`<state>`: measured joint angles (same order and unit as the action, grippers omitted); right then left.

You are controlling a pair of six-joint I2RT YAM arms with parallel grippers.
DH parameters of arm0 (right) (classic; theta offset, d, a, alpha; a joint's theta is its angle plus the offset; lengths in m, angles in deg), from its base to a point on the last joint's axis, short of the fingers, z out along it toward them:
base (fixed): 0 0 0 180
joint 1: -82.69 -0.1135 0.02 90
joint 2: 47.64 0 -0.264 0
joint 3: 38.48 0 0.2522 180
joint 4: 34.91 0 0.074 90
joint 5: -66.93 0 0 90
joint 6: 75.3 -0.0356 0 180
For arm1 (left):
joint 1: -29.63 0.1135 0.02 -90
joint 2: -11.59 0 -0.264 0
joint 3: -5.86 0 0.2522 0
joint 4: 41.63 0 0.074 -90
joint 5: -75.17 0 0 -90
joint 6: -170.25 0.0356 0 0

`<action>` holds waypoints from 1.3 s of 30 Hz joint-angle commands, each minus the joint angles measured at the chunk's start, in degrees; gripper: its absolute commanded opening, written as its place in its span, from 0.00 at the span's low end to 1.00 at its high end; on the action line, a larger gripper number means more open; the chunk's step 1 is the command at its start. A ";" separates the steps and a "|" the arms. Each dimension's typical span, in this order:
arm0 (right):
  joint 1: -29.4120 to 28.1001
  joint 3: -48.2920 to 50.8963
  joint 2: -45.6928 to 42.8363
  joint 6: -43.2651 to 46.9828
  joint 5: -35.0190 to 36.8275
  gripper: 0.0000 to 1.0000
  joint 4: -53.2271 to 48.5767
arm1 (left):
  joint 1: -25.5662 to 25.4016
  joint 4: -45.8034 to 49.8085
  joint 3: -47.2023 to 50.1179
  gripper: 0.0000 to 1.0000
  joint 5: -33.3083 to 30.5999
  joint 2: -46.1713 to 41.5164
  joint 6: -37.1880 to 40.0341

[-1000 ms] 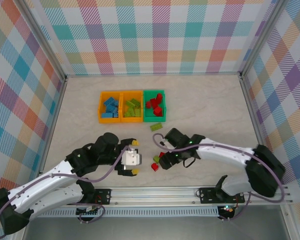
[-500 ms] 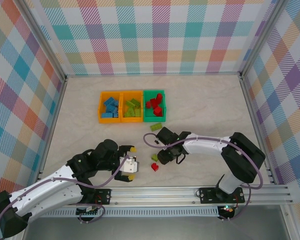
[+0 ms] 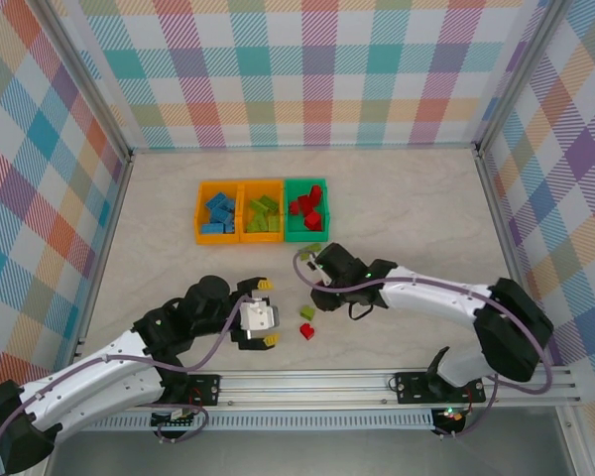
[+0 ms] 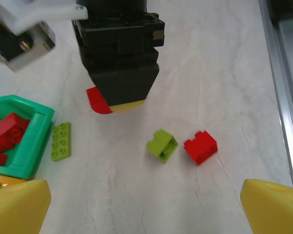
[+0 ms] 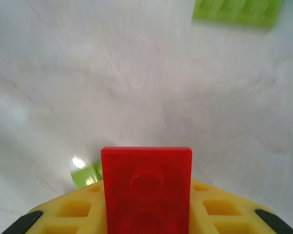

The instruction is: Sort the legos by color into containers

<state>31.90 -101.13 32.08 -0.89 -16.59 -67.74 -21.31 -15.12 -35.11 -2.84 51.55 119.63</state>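
In right gripper (image 4: 119, 103): red lego (image 5: 146, 185) (clamped).

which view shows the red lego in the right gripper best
right wrist: the red lego is big, sharp and centred in the right gripper. left wrist catches one red corner under that gripper; top external has it too small to make out.

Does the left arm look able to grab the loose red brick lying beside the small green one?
Probably yes. The left end effector stands open and faces the red brick, with only bare table between them. The green brick sits close beside it, so it might get nudged.
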 commanded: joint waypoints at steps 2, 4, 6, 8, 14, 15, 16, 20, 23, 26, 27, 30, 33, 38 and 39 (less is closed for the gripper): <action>3.96 -5.64 2.06 0.86 2.57 0.30 9.09 | -0.42 -7.45 -0.65 1.00 -2.97 1.53 -10.34; 6.06 -9.27 5.21 1.65 3.63 0.30 11.40 | -0.33 -9.38 -0.93 1.00 -4.25 2.19 -15.30; 8.63 -13.95 9.75 1.69 3.43 0.31 13.66 | -0.05 -11.03 -1.47 1.00 -6.11 3.44 -22.42; 10.93 -18.72 14.49 0.93 2.59 0.31 15.14 | 0.28 -10.02 -3.43 1.00 -8.83 5.09 -28.44; 14.28 -34.14 29.13 0.20 2.29 0.36 11.87 | 1.21 0.33 -12.57 1.00 -18.91 10.98 -43.99; 14.52 -35.56 30.39 0.18 2.22 0.39 11.29 | 1.39 0.12 -12.95 1.00 -18.87 11.76 -45.89; 14.78 -36.80 31.40 -0.11 2.39 0.44 10.61 | 1.45 -1.48 -12.48 1.00 -18.31 12.78 -48.22; 15.28 -39.55 31.05 0.03 -0.02 0.66 8.45 | 1.52 -8.25 -10.86 1.00 -17.91 18.52 -56.88; 15.28 -38.50 26.96 0.98 -0.47 0.68 7.06 | 1.54 -6.92 -14.17 1.00 -22.59 24.59 -65.62; 15.28 -32.44 18.82 0.95 0.19 0.71 8.74 | 1.53 -4.08 -18.74 1.00 -25.46 31.38 -72.62; 15.28 -29.57 15.32 0.55 0.30 0.74 9.66 | 1.62 -4.12 -19.95 1.00 -25.59 33.69 -74.55; 15.28 -21.12 5.39 -0.72 0.44 0.83 11.10 | 1.80 -3.28 -24.13 1.00 -28.01 40.74 -81.01; 15.29 -13.21 -3.77 -1.26 1.15 1.00 12.09 | 2.21 7.02 -32.73 0.99 -32.62 49.93 -88.51; 15.28 -2.77 -16.82 -0.84 6.45 1.00 9.96 | 2.98 12.34 -43.28 0.98 -33.42 62.66 -89.30; 15.28 -0.30 -19.81 -1.25 7.59 1.00 10.26 | 3.42 11.94 -43.90 0.97 -33.43 64.31 -89.91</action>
<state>47.14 -106.37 16.69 -1.37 -13.05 -56.47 -18.97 -8.84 -76.79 -33.42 112.88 34.19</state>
